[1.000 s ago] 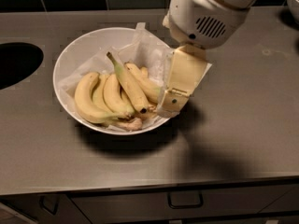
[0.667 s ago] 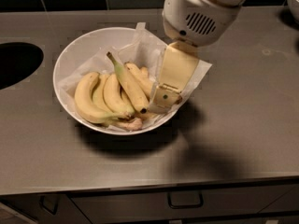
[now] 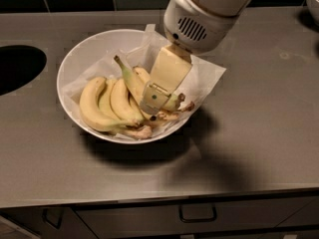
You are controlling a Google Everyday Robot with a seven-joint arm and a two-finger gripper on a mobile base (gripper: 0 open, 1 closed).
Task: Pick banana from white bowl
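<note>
step: grasp approach, I'd say | gripper [image 3: 154,100] was down in the white bowl [image 3: 75,59], right over the banana [image 3: 130,79], open or closed couldn't tell | next: probably needed a firm pinch, then straight lift

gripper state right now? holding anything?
Gripper: down in the white bowl, against the banana; open or closed cannot be told; holding nothing.
</note>
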